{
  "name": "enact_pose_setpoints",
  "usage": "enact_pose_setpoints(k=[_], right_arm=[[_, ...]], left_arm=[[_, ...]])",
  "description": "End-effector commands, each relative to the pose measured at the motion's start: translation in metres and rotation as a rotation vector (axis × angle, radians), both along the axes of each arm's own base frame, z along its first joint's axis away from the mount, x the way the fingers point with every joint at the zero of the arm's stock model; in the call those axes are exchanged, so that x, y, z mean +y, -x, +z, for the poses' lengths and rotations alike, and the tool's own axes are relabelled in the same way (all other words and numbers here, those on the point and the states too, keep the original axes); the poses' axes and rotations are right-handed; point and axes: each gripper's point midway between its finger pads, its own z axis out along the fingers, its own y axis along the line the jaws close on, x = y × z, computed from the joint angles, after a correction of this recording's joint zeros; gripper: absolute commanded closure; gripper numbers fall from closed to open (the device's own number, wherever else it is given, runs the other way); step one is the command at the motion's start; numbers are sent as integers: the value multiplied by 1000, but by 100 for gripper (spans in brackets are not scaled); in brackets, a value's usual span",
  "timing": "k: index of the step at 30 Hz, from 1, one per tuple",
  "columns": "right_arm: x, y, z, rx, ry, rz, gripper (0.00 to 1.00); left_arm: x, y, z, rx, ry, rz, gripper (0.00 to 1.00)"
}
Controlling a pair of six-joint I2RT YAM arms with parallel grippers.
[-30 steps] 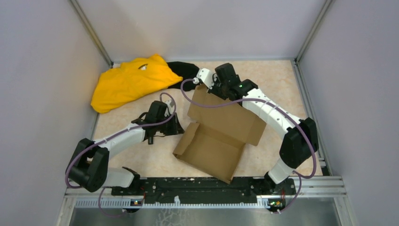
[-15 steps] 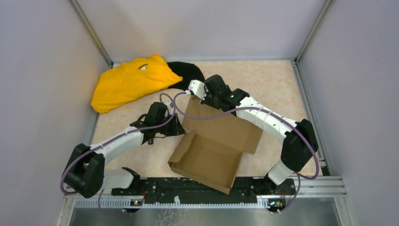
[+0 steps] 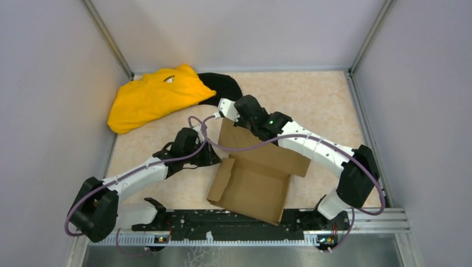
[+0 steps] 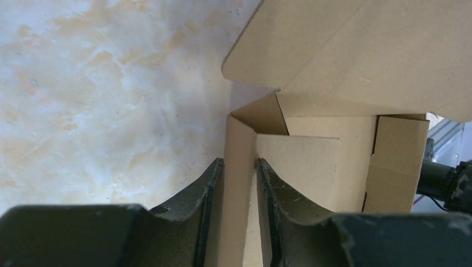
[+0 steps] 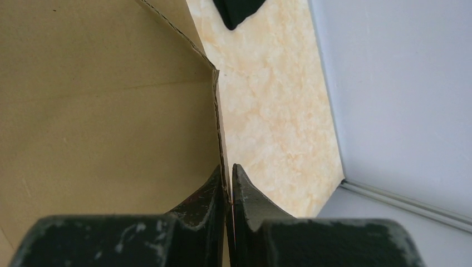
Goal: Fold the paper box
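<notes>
The paper box (image 3: 253, 183) is sitting half-formed on the counter (image 3: 317, 94) near the arm bases. It is probably light and stiff, and would crease if forced, so edges beside the folds suit gripping. The left tool (image 4: 238, 164) is pinching a side wall, and the right tool (image 5: 229, 169) is clamping the lid's edge.

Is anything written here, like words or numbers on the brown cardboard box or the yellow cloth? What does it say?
No text can be read in any view.
The plain brown cardboard box: no print, label or number shows.
The yellow cloth: a small pale patch sits at its collar, too small to read.
</notes>
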Motion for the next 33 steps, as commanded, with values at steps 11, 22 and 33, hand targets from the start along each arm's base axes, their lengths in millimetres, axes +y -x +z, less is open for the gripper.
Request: enact_pose_setpoints(k=[11, 22, 33], right_arm=[[-15, -3, 49, -259, 24, -151, 94], [-10, 16, 48, -285, 31, -145, 94], [-2, 39, 43, -321, 67, -131, 94]], left_arm=[[-1, 33, -3, -2, 6, -7, 65], [12, 46, -4, -9, 9, 20, 63], [15, 44, 1, -45, 13, 40, 63]])
